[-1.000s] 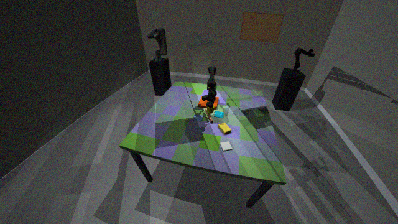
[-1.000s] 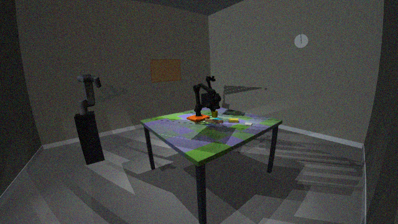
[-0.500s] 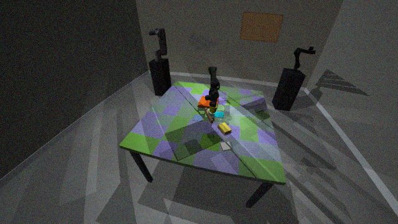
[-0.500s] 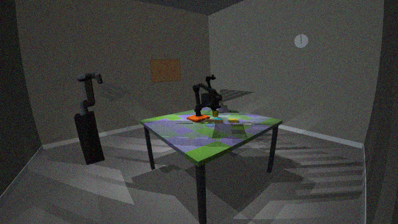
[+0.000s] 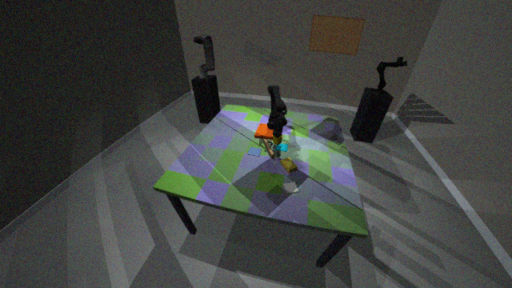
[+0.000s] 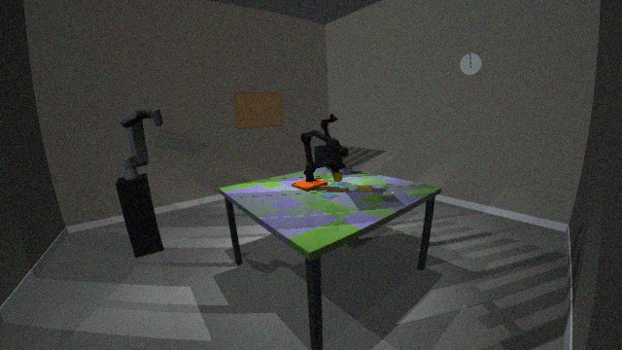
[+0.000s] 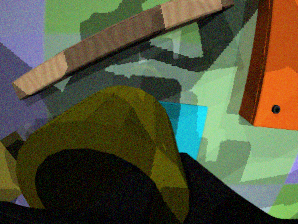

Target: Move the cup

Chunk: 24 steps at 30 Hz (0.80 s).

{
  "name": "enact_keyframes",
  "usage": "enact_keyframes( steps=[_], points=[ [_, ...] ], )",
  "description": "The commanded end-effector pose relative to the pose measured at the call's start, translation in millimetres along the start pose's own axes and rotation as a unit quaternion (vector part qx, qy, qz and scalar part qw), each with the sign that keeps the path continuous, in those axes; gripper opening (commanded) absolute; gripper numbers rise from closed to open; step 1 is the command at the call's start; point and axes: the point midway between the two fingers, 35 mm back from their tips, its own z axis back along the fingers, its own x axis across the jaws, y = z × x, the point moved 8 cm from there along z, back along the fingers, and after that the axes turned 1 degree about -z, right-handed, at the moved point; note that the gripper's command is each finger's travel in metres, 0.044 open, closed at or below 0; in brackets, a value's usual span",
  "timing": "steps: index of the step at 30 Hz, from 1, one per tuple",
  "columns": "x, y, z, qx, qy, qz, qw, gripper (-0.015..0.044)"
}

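A yellow cup (image 5: 277, 140) (image 6: 338, 177) (image 7: 117, 112) is held above the table, over or close to the cyan pad, roughly upright. My gripper (image 5: 277, 136) (image 6: 336, 171) is shut on the cup. The cyan pad (image 5: 282, 148) (image 6: 339, 186) (image 7: 192, 127) lies under and beside the cup; in the wrist view the cup hides part of it. The blue pad (image 5: 254, 152) (image 6: 328, 195) lies on the other side of a wooden bar and is out of the wrist view. The cup's inside is dark in the wrist view, and no marbles can be made out.
The wooden bar (image 5: 268, 148) (image 6: 335, 189) (image 7: 115, 42) lies between the pads. A yellow block (image 5: 289, 165) (image 6: 364, 188) (image 7: 7, 172) and a pale flat piece (image 5: 291, 187) lie farther from the orange base plate (image 5: 262, 131) (image 6: 309, 185) (image 7: 282, 65). Patchy shadows cross the table.
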Motion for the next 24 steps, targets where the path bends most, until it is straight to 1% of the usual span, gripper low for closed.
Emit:
enact_keyframes(
  steps=[1, 24],
  points=[
    [-5.3, 5.6, 0.2, -0.001, 0.001, -0.002, 1.0, 0.0],
    [-29.6, 38.3, 1.1, 0.001, 0.002, -0.002, 1.0, 0.0]
  ],
)
